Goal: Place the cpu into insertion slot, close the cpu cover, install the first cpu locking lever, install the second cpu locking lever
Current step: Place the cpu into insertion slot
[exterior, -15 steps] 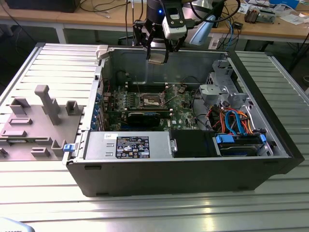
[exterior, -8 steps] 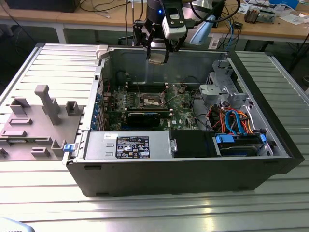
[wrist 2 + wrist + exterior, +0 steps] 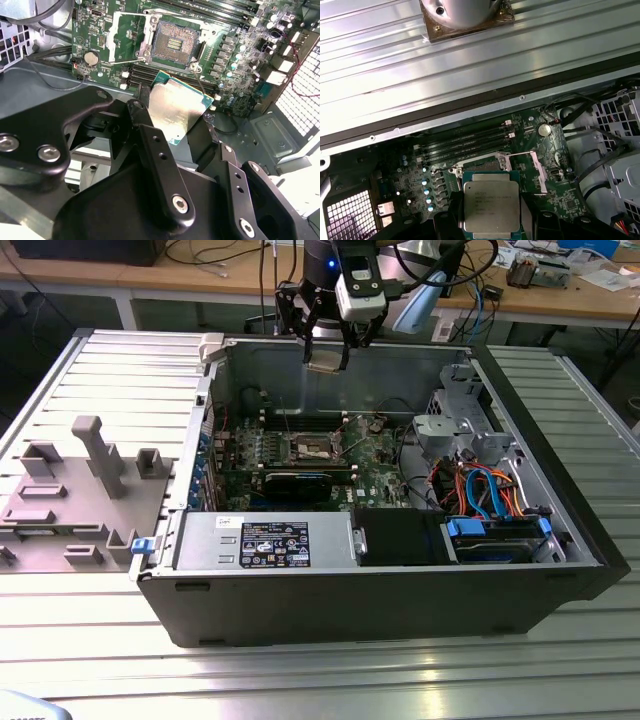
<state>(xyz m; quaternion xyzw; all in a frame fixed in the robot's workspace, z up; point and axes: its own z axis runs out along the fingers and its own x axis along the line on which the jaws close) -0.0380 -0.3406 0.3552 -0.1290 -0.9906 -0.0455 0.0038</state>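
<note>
My gripper (image 3: 327, 356) hangs above the back wall of the open computer case, shut on the cpu (image 3: 325, 363). In both wrist views the cpu (image 3: 176, 106) (image 3: 491, 204), a flat square chip with a silvery top, sits clamped between the black fingers (image 3: 141, 111). Well below it on the green motherboard lies the insertion slot (image 3: 176, 42) (image 3: 312, 448), dark in the middle and uncovered. In the first wrist view the chip partly hides the slot (image 3: 481, 163). The cpu cover (image 3: 115, 37) (image 3: 538, 172) stands flipped open beside the slot. A thin wire lever (image 3: 125, 62) lies loose next to it.
Inside the case (image 3: 400, 610) are a labelled power supply (image 3: 255, 540), a black card (image 3: 295, 483), a metal drive cage (image 3: 455, 420), coloured cables (image 3: 480, 490) and a blue-handled drive (image 3: 495, 530). A grey fixture (image 3: 90, 455) stands at the exterior view's left. Memory slots (image 3: 465, 140) run beside the socket.
</note>
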